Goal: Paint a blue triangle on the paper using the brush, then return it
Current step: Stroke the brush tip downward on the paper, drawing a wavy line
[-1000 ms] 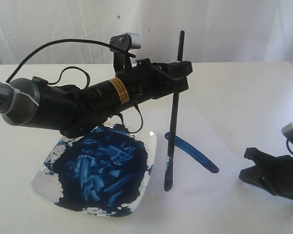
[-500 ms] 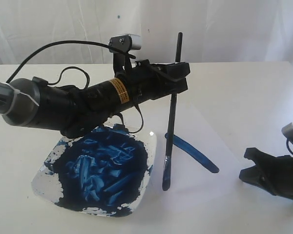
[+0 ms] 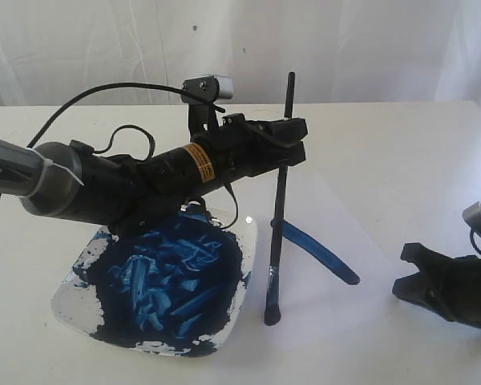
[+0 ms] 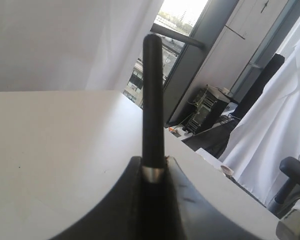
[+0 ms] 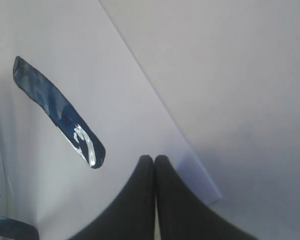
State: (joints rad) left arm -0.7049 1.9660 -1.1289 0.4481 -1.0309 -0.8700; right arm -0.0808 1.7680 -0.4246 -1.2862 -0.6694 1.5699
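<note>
Right now the fingers of the left gripper (image 3: 284,146) are clenching the brush (image 3: 276,233) high on its black handle, holding it nearly upright. Its blue-stained tip is pressing down on the paper (image 3: 329,301), just beside the dish (image 3: 70,298) of dark blue paint. One thick blue stroke (image 3: 317,250) is lying just behind the tip. Off to the right, the right gripper (image 5: 154,160) is sitting by the paper's corner, fingers pressed together on nothing.
</note>
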